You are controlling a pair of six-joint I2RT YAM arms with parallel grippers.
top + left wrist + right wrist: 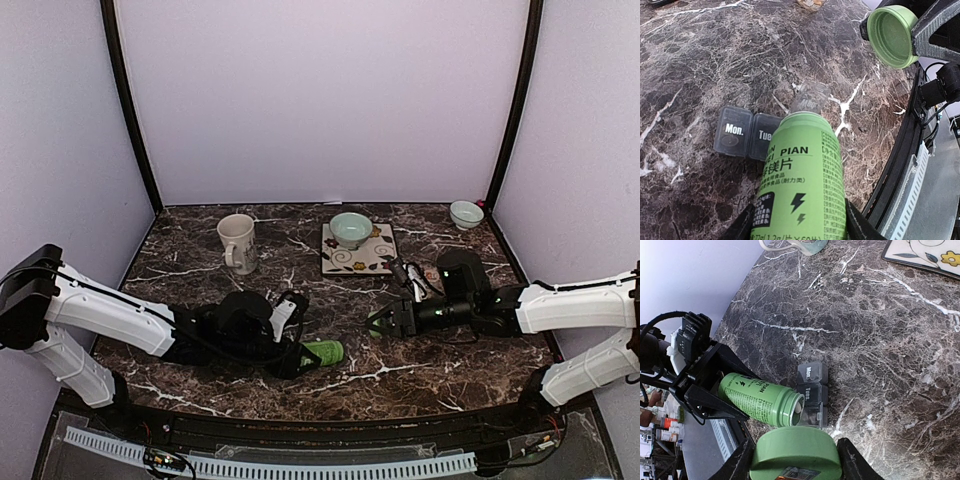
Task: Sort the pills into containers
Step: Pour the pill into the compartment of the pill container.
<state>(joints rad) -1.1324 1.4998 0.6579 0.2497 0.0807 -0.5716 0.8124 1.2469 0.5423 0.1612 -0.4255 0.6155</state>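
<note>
My left gripper is shut on a green pill bottle, tilted with its open mouth over the containers. These are a dark grey strip of three compartments. The ones marked Mon. and Tue. are closed and the third has its clear lid raised. In the right wrist view a pale pill sits in the mouth of the bottle, just above the open compartment of the containers. My right gripper is shut on the green bottle cap, held just right of the bottle's mouth.
A cream mug stands at the back left. A pale green bowl sits on a patterned square tile at the back centre, and a small bowl in the back right corner. Both arms meet near the table's front edge.
</note>
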